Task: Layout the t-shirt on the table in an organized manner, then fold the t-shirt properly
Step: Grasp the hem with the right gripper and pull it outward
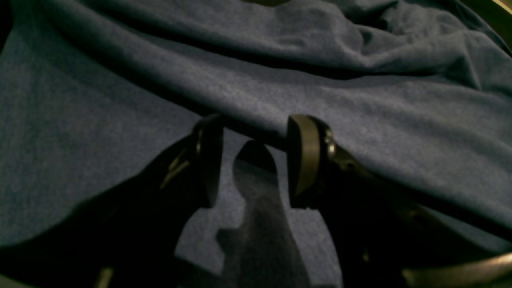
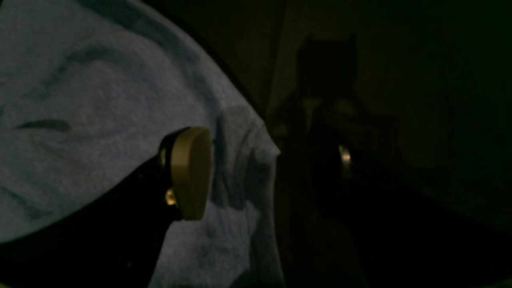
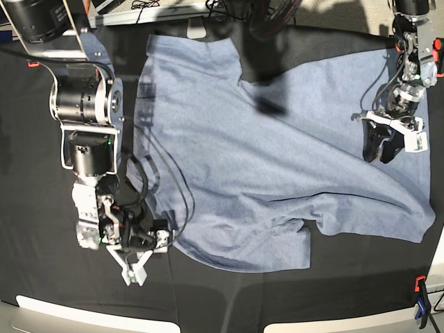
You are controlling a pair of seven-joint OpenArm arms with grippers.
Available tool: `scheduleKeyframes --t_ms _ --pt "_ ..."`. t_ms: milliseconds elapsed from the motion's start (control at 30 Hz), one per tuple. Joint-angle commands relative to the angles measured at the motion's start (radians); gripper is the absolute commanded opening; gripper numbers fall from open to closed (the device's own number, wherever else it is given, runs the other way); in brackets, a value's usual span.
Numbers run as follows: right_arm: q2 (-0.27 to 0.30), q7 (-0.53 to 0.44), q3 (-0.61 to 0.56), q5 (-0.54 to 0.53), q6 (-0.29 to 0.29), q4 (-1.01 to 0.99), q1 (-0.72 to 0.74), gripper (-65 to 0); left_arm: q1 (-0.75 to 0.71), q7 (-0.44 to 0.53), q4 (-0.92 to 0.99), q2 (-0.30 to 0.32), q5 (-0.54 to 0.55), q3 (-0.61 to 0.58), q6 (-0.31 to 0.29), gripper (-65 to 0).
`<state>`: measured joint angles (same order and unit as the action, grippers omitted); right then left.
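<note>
Black cloth covers the table (image 3: 41, 229), with an orange-and-blue clamp (image 3: 420, 300) at its near right corner in the base view. The t-shirt (image 3: 263, 159) is spread across the middle and right of the table, plain blue-grey side up, rumpled: long creases run diagonally and one sleeve (image 3: 257, 246) points toward the near edge.

Left gripper (image 3: 381, 158): over the right-hand part of the shirt in the base view, pointing down at the fabric. In the left wrist view the left gripper (image 1: 256, 160) has its jaws apart with a gap between them, just in front of a raised fold of shirt (image 1: 360, 120). Nothing is pinched; whether the tips touch the cloth cannot be told.

Right gripper (image 3: 134, 274): low at the near left of the base view, on the black cloth just beside the shirt's lower left edge. In the right wrist view one tan pad (image 2: 192, 172) shows against the shirt (image 2: 100, 112) edge; the other side is lost in the dark. Jaws spread wide, holding nothing.
</note>
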<state>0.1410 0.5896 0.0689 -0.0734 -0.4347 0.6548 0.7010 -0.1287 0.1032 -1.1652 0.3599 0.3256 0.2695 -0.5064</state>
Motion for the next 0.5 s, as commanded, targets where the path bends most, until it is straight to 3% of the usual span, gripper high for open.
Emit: scheduleKeyframes --t_ms 0,467 --pt "0.0 -0.04 0.002 -0.003 -0.008 0.007 0.041 -27.9 0.01 0.029 -0.019 0.014 0.016 0.006 -0.007 -40.7" --pt "0.0 -0.074 -0.045 0.068 -0.006 -0.05 0.041 -29.2 0.01 0.077 -0.019 0.014 0.016 0.006 -0.007 -40.7"
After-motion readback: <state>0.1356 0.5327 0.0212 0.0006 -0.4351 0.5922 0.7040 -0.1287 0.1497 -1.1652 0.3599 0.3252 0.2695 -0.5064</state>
